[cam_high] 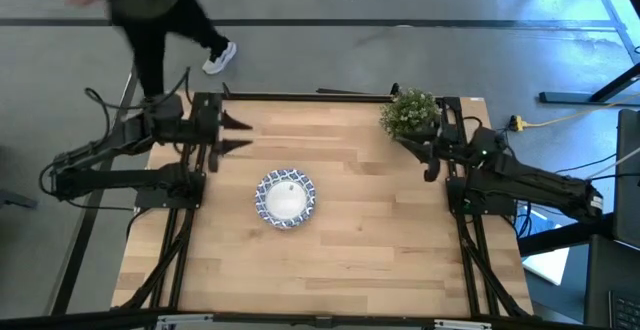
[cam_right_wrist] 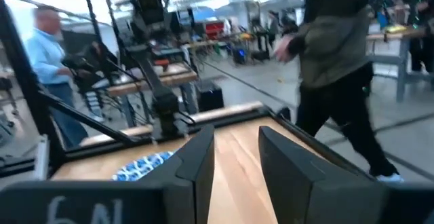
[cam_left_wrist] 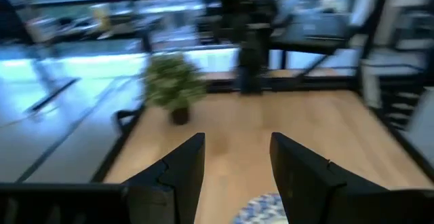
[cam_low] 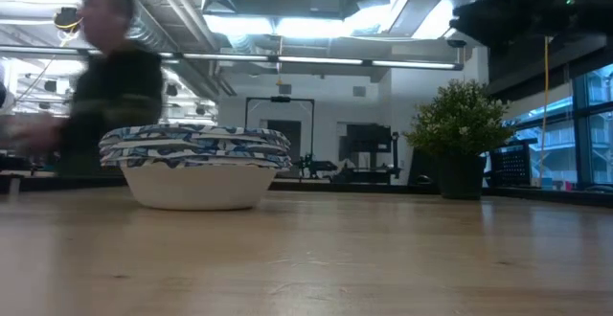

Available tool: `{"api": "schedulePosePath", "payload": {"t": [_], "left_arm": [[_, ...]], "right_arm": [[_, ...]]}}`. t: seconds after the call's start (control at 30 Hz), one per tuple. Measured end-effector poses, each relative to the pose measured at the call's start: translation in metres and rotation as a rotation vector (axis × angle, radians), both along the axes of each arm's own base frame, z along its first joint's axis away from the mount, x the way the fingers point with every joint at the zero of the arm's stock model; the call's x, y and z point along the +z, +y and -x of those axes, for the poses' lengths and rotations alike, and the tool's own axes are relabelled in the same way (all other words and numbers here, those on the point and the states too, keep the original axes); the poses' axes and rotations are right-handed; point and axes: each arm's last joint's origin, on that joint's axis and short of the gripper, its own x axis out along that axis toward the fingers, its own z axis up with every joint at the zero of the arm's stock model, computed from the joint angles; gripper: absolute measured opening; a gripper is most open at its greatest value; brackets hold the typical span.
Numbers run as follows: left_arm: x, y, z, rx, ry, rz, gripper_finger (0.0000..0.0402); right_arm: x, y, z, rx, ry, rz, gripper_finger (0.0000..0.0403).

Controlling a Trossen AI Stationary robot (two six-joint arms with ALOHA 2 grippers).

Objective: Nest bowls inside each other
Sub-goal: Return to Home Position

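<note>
Several bowls (cam_low: 195, 166), seemingly one from above

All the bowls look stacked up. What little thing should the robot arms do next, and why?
Probably just tuck both arms back to rest. The bowls sit nested in one stack, and no loose bowl shows. The left end effector and right end effector are both open, empty and clear of the stack, so nothing seems left to grab.

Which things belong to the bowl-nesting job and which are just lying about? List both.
Job: stack of nested bowls at centre of table; left gripper, open, at left edge; right gripper, open, at right edge.
Lying about: potted plant; person beyond the table.
</note>
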Motion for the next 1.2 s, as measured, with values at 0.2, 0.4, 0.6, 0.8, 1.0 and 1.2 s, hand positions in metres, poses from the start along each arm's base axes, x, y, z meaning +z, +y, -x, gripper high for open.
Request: {"api": "schedulePosePath", "payload": {"t": [0.2,0.4,0.6,0.8,1.0,1.2], "left_arm": [[-0.029,-0.004,0.010,0.042,0.024,0.025,0.0161],[-0.063,-0.007,0.028,0.160,-0.038,0.052,0.0161],[-0.083,-0.012,0.050,0.256,-0.146,0.036,0.0161],[-0.102,-0.014,0.058,0.273,-0.187,0.041,0.0161],[-0.122,-0.012,0.055,0.289,-0.170,0.081,0.0161],[-0.124,-0.012,0.055,0.315,-0.164,0.079,0.0161]], "right_arm": [[0.005,0.004,0.008,0.009,-0.040,0.035,0.0117],[0.004,0.004,0.010,0.009,-0.033,0.035,0.0117],[-0.002,0.004,0.009,-0.008,0.022,0.017,0.0117],[-0.002,0.002,0.009,-0.060,0.027,0.033,0.0117],[-0.008,0.002,0.008,-0.062,0.050,0.048,0.0117],[-0.022,0.001,0.007,-0.062,0.053,0.045,0.0117]]}}
